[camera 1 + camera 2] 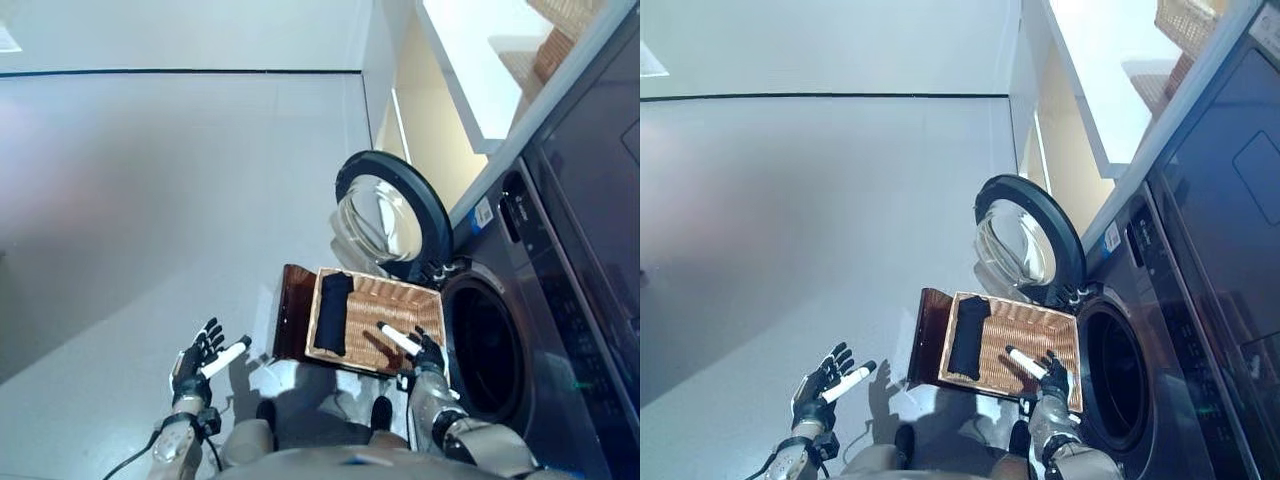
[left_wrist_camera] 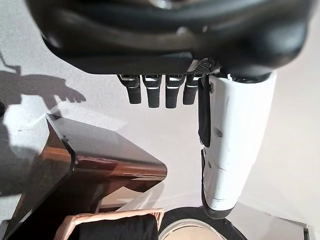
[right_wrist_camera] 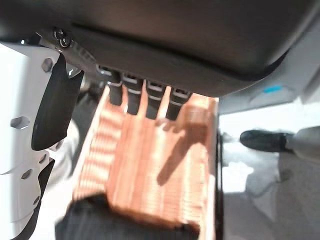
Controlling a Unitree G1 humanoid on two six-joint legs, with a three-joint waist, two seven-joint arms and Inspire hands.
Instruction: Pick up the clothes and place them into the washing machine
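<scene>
A folded black garment (image 1: 332,313) lies in the left part of the shallow wicker basket (image 1: 415,302), which rests on a low dark brown box (image 1: 292,310) beside the washing machine (image 1: 540,330). The machine's round door (image 1: 392,215) stands open and its drum opening (image 1: 487,350) is dark. My right hand (image 1: 428,352) is open, hovering over the basket's near right part, apart from the garment (image 3: 125,227). My left hand (image 1: 198,358) is open above the floor, left of the box (image 2: 90,165).
A white counter (image 1: 470,70) runs along the wall beyond the machine, with another wicker basket (image 1: 1188,22) on it. Grey floor (image 1: 150,200) stretches to the left and far side.
</scene>
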